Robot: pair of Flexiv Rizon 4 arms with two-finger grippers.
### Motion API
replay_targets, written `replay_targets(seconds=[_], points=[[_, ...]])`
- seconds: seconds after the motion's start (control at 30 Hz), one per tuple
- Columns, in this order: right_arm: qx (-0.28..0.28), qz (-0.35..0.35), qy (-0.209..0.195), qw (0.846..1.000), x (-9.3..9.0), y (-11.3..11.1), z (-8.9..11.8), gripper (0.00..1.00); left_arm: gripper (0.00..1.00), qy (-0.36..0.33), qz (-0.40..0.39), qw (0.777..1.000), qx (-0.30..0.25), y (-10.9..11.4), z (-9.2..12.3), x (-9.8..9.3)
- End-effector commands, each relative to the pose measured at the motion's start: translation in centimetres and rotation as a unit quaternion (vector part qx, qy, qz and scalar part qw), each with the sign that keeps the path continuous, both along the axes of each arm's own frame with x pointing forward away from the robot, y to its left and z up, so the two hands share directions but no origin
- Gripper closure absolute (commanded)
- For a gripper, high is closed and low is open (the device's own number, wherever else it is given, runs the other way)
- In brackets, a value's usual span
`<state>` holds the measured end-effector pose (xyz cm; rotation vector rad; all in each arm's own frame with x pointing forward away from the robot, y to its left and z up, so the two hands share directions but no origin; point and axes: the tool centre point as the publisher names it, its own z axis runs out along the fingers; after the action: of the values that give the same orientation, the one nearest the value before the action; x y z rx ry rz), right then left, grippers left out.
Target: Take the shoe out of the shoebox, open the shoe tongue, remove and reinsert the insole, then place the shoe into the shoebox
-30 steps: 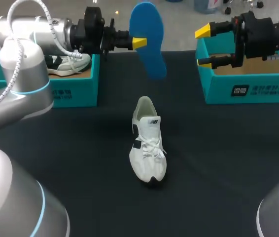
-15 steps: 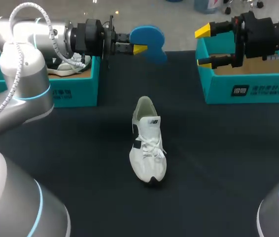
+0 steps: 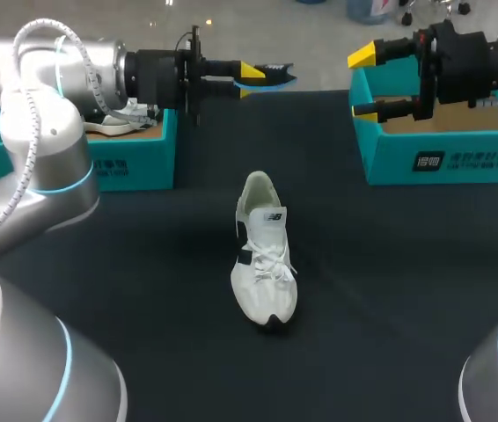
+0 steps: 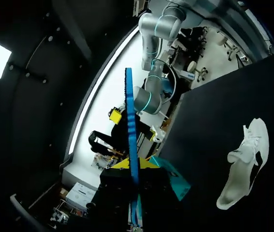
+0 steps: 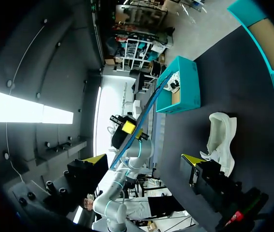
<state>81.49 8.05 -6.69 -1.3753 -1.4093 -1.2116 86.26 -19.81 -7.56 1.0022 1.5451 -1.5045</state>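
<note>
Two claws point(image 3: 247, 72) point(image 3: 363, 83), one insole point(image 3: 278, 76), two shoes point(image 3: 265, 255) point(image 3: 124, 117), two shoeboxes point(image 3: 135, 163) point(image 3: 447, 160).

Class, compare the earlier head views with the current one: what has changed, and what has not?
The left gripper, still shut on the blue insole, rolled its wrist, turning the insole from broad face showing to edge-on. The white shoe and the open right gripper stayed put.

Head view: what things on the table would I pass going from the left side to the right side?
left box → shoe → right box
</note>
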Motion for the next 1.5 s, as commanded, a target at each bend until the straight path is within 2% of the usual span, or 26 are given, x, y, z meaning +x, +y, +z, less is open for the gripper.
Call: replay_targets(seconds=[0.03,0.1,0.57,0.67,0.73,0.97,1.4,1.47,1.5], points=[[-0.001,0.000,0.001,1.000,0.1,0.1,0.0,0.00,1.00,-0.144,-0.003,0.989,-0.042,-0.1,-0.3,-0.3],[-0.001,0.000,0.001,1.000,0.1,0.1,0.0,0.00,1.00,-0.141,-0.019,0.989,-0.028,-0.3,-0.2,-0.5],[-0.001,0.000,0.001,1.000,0.1,0.1,0.0,0.00,1.00,-0.141,-0.019,0.989,-0.028,-0.3,-0.2,-0.5],[-0.001,0.000,0.001,1.000,0.1,0.1,0.0,0.00,1.00,-0.164,0.002,0.986,-0.036,-0.2,-0.3,-0.1],[-0.001,0.000,0.001,1.000,0.1,0.1,0.0,0.00,1.00,-0.204,0.011,0.979,-0.024,-0.2,-0.4,0.2],[-0.001,0.000,0.001,1.000,0.1,0.1,0.0,0.00,1.00,-0.199,0.005,0.980,-0.024,-0.7,-0.9,0.3],[-0.014,0.032,-0.006,0.999,1.0,3.2,1.3,0.00,1.00,-0.227,-0.008,0.973,-0.029,-3.5,-0.7,1.0],[-0.013,0.032,-0.002,0.999,1.0,3.3,1.3,0.24,1.00,-0.228,-0.007,0.973,-0.030,-3.9,-0.8,1.0],[-0.011,0.031,0.002,0.999,0.9,3.4,1.4,0.29,1.00,-0.233,-0.005,0.972,-0.031,-4.2,-0.9,1.0]])
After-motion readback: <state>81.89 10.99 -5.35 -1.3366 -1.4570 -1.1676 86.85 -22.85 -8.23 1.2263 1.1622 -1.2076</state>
